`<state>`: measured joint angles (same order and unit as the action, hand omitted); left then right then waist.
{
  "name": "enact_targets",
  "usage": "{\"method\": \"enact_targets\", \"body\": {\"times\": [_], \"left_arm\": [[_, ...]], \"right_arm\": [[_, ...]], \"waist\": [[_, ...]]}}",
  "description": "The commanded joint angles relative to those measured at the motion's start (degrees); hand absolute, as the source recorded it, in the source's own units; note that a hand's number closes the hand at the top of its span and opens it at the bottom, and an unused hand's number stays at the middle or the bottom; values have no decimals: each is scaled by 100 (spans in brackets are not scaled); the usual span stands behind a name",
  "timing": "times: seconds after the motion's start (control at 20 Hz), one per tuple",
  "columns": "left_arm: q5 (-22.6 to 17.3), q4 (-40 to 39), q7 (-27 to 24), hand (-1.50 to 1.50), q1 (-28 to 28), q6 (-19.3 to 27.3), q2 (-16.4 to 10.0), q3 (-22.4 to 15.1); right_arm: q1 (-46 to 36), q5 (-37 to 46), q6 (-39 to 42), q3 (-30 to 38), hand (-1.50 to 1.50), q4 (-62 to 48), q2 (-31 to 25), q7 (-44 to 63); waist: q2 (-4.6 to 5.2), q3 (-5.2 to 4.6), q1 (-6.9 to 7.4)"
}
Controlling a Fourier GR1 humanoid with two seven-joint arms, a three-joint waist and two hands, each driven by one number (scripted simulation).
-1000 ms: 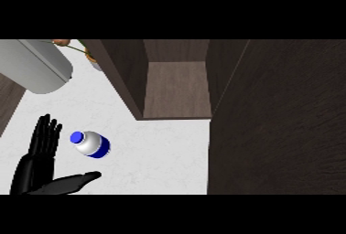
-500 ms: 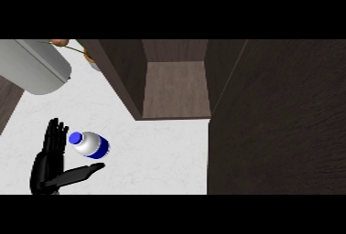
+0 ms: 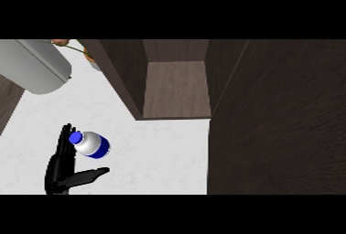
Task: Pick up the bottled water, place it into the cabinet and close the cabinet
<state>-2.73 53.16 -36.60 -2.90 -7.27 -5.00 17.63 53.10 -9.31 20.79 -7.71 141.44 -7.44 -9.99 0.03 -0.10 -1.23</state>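
Blue-capped bottled water [image 3: 90, 145] stands beside the unclenched left robot hand [image 3: 59, 169], near the cabinet [image 3: 174, 89].

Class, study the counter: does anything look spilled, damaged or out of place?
Nothing stands out. The bottle sits capped on the counter next to the open left hand, with no spill around it, and the cabinet stands open.

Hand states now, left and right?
Left robot hand: open, fingers straight beside the white, blue-capped plastic water bottle.
Right robot hand: not in view.
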Motion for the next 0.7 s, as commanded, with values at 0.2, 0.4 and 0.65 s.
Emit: {"method": "enact_targets", "body": {"times": [0.2, 0.4, 0.65], "left_arm": [[-164, -1630, -763, -150, -697, -701, -202, 152], [-195, -2410, -1325, 150, -1241, -315, -16, 371], [-449, -2930, -1388, 150, -1572, -754, -204, 568]], "right_arm": [[164, -540, -165, 51, -150, 974, 18, 571], [449, -463, 126, 206, -150, 637, -49, 90], [479, 178, 13, -464, -150, 726, 204, 145]], "waist": [[20, -5, 17], [14, -5, -57], [18, -8, -27]]}}
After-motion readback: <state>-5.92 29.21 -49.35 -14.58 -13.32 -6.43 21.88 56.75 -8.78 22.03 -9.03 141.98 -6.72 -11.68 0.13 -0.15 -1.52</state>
